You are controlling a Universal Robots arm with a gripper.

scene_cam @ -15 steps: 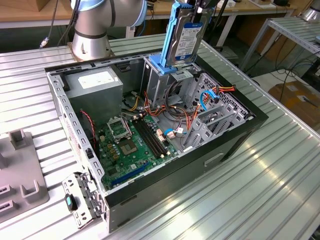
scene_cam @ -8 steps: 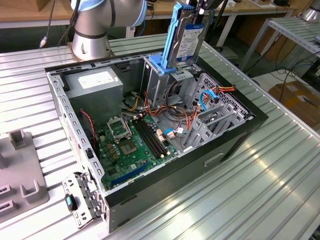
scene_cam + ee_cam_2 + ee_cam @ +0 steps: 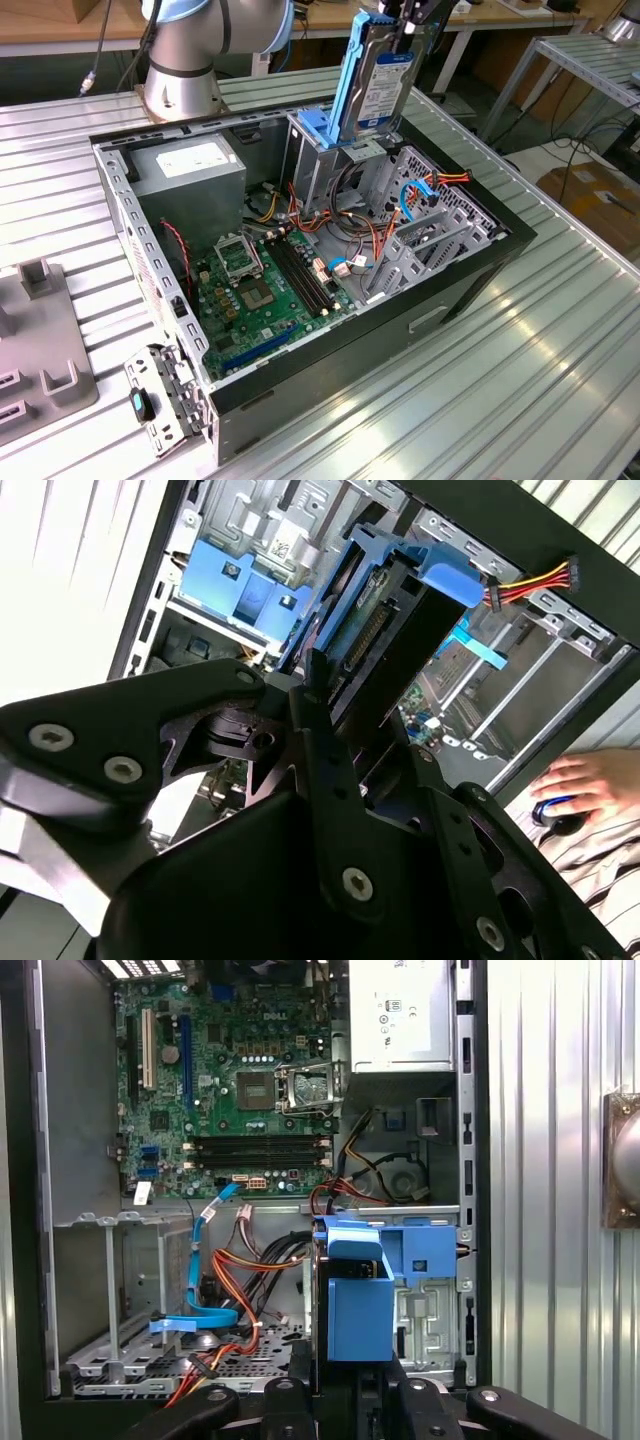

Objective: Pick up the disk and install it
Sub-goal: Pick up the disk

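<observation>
Gripper: up at the top middle of the exterior view, over the open case; clamped on the upper end of the disk, with one of its black fingers pressed to the disk's side in the second wrist view
Disk position: held on end and leaning a little, label side facing the exterior camera, blue rails along its edges; its lower end sits right at the top of the drive cage, just beside the blue bracket; whether it has entered the bay I cannot tell
Disk seen down the arm: in the first wrist view the disk shows end-on, its blue carrier toward the camera
Case: black tower lying on its side, lid off, in the middle of the exterior view
Motherboard: green, flat on the case floor, toward the exterior view's left of the cage
Power supply: grey box in the case corner nearest the arm's base
Blue cable: curved, just to the exterior view's right of the disk's lower end, among red and orange wires
Table: ribbed metal, under the case
Person's hand: resting on something dark beyond the case in the second wrist view
</observation>
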